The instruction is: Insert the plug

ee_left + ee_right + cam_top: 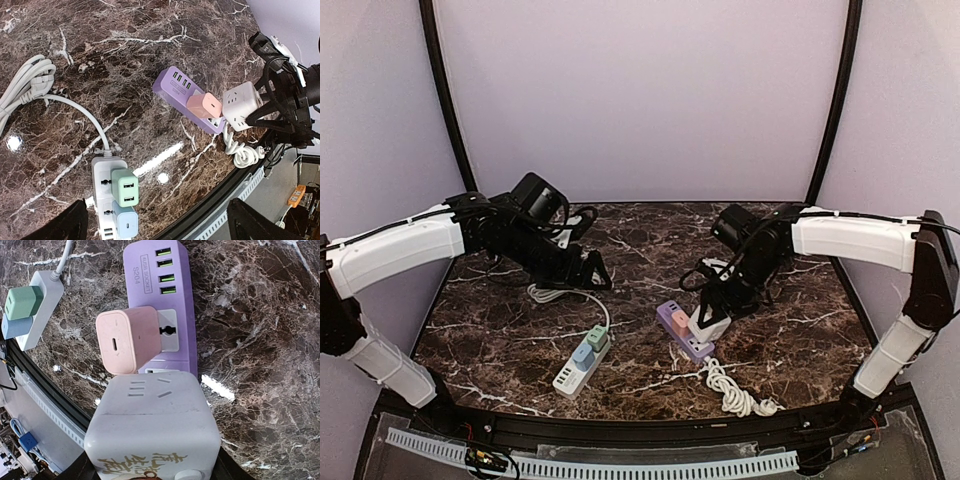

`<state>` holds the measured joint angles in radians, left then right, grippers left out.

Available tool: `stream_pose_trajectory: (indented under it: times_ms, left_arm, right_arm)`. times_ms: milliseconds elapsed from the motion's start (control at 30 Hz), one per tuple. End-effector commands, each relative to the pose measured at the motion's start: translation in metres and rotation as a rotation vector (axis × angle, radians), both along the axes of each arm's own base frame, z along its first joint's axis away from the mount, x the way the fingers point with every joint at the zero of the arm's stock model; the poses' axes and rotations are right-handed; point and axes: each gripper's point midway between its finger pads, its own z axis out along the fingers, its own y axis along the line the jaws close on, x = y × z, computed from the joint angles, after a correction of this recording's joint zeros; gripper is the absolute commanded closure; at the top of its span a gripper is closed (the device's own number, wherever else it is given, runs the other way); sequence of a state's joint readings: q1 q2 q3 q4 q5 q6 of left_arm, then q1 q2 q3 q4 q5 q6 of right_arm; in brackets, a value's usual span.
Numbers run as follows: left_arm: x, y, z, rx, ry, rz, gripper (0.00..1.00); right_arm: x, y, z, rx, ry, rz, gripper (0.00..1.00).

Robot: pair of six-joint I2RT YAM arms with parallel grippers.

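Currently the right gripper (710,314) pinches the white cube plug (155,425) by its sides. It holds the cube a bit tilted at the near end of the purple pwr strip (150,285), right beside the pink charger (127,340), which sits in one of that strip's sockets. The cube doesn't cover the strip's end socket yet, and its pins are not in. The strip has USB ports at its far end. Its white cord (735,390) lies coiled nr the front edge of the marble table (790,330).

The left gripper (592,272) hangs w/ jaws spread wide, nothing btw them. It is above the table left of ctr, well apart from the purple strip. Nr it lies a white pwr strip (102,175) w/ a green charger (125,186) and a blue charger (125,220) plugged in side by side, touching. This strip's cable runs back to a bundled coil (27,90) on the marble.
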<state>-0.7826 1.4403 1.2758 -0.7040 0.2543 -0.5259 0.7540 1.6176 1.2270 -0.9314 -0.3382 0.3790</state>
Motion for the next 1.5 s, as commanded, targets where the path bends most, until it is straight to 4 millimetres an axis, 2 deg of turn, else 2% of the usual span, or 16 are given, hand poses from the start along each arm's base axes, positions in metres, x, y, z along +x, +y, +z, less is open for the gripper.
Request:
stream_pose_trajectory:
  times_ms: [0, 200, 433, 1033, 1467]
  left_arm:
    - [0.002, -0.002, 0.007, -0.009, -0.009, -0.014, 0.03]
    - [0.002, -0.002, 0.006, -0.008, -0.006, -0.016, 0.04]
    - [0.001, -0.001, 0.006, -0.009, -0.004, -0.014, 0.04]
    - [-0.002, 0.001, 0.005, -0.008, -0.002, -0.016, 0.05]
    - [-0.002, 0.002, 0.004, 0.001, -0.001, -0.02, 0.06]
  right_arm:
    - [0.001, 0.004, -0.005, -0.003, -0.008, 0.002, 1.0]
    - [-0.005, 0.005, -0.006, -0.005, 0.002, 0.014, 1.0]
    - [-0.01, 0.002, 0.003, 0.009, -0.012, 0.0, 1.0]
    - [0.002, 0.008, -0.008, -0.012, -0.042, -0.032, 1.0]
    - [-0.005, 0.011, -0.02, -0.046, -0.026, -0.002, 1.0]
